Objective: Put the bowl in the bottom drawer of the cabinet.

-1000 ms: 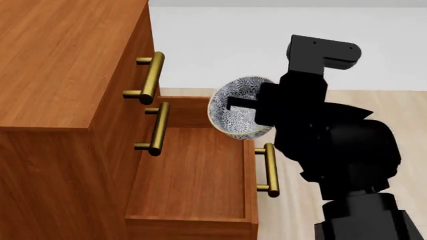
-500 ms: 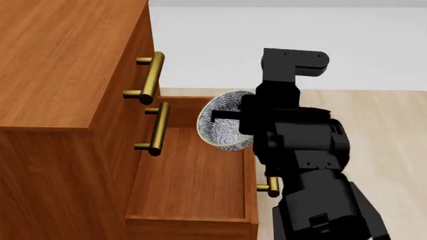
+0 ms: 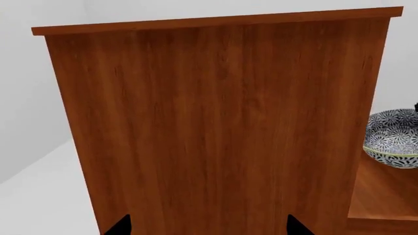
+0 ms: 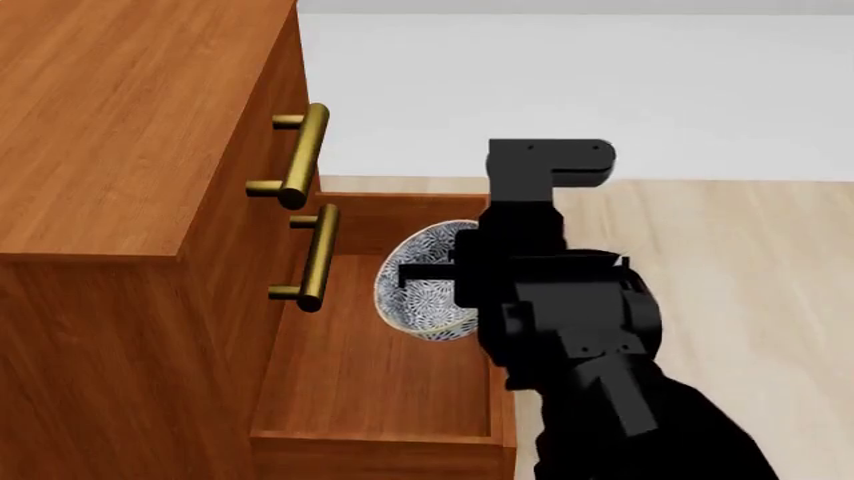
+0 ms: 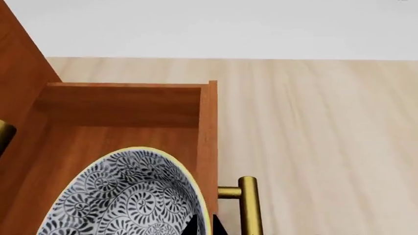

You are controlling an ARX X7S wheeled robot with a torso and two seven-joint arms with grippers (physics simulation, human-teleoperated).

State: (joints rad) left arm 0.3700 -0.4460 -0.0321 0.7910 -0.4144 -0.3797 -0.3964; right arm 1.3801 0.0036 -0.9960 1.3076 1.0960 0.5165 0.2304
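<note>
Bowl (image 4: 424,290) hangs tilted over the open bottom drawer (image 4: 387,385), pinched at its rim by my right gripper (image 4: 447,272) so I can lower it inside. My left gripper (image 3: 207,229) idles with jaws apart, facing the cabinet (image 3: 216,122).

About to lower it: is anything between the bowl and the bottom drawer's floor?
Nothing shows there. In the head view the bowl, held by the right gripper, hangs over bare wood of the bottom drawer. The right wrist view shows the same.
</note>
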